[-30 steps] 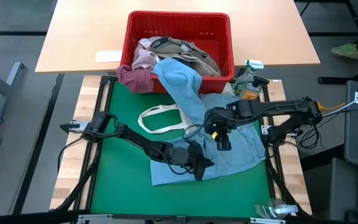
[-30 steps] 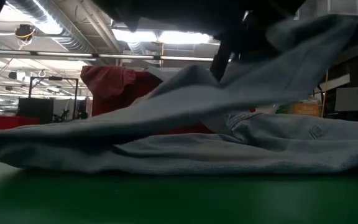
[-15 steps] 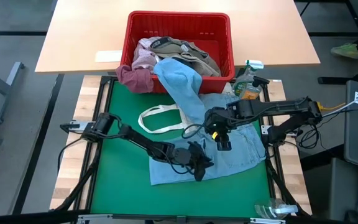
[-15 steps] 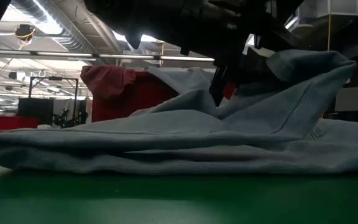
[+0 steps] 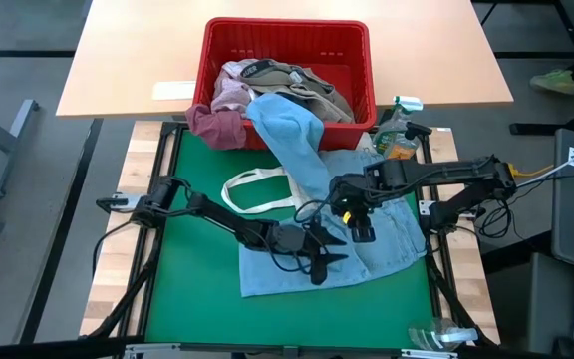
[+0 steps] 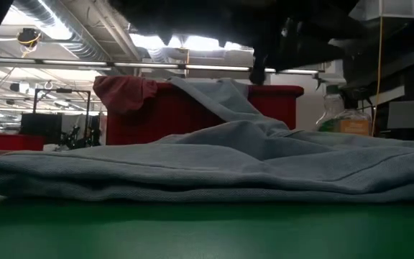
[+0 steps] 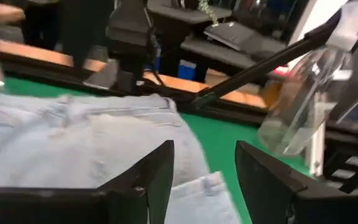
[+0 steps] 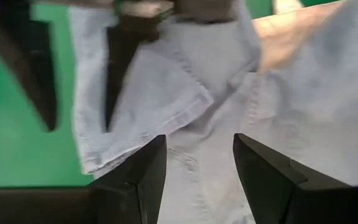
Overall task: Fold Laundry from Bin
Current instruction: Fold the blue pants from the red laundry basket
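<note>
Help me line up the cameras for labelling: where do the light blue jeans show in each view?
High view: light blue jeans lie flat on the green mat's right half, under both grippers.
Low view: jeans fill the middle band, in front of the red bin.
Left wrist view: jeans spread left of centre.
Right wrist view: jeans fill most of it.
Shared landmark: the green mat.

My left gripper [image 5: 329,256] was clamped on the light blue jeans [image 5: 387,239], now fingers spread apart, nothing held; the raised denim fold seen in the low view has dropped, cloth [image 6: 214,162] now lies flat on the green mat [image 6: 192,230]; left wrist pulled slightly toward the red bin.
</note>
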{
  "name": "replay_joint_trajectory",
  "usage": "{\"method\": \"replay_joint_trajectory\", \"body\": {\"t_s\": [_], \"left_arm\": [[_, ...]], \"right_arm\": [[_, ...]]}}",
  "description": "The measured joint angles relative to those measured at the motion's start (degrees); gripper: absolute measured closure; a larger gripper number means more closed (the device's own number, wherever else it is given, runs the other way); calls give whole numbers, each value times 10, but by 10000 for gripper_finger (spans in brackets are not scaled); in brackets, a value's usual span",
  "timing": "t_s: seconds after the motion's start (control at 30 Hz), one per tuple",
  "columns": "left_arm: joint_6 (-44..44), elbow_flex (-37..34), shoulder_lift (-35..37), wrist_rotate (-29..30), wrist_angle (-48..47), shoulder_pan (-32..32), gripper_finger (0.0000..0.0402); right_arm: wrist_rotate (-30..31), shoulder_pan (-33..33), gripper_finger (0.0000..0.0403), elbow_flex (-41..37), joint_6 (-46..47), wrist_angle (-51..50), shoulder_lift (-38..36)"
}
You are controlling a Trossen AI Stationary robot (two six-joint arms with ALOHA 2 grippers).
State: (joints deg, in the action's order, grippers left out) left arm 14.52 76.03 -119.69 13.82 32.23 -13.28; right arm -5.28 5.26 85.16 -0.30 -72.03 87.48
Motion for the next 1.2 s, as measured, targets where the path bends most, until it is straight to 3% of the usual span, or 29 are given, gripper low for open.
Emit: {"method": "replay_joint_trajectory", "body": {"t_s": [0.23, 0.47, 0.6, 0.93, 1.2], "left_arm": [[-10, 0, 105, 1, -277, 3, 250], [69, 0, 184, 4, -553, -8, 250], [103, 0, 193, 6, -655, -9, 250], [112, -39, 170, -30, -674, -2, 250], [121, -71, 169, -40, -668, 3, 250]], "right_arm": [[-63, 1, 215, -52, 0, 77, 0], [-63, 0, 215, -140, 0, 231, 1], [-59, 0, 215, -179, -17, 285, 1], [-55, 0, 215, -255, -35, 349, 0], [5, 0, 215, -296, -57, 405, 0]]}}
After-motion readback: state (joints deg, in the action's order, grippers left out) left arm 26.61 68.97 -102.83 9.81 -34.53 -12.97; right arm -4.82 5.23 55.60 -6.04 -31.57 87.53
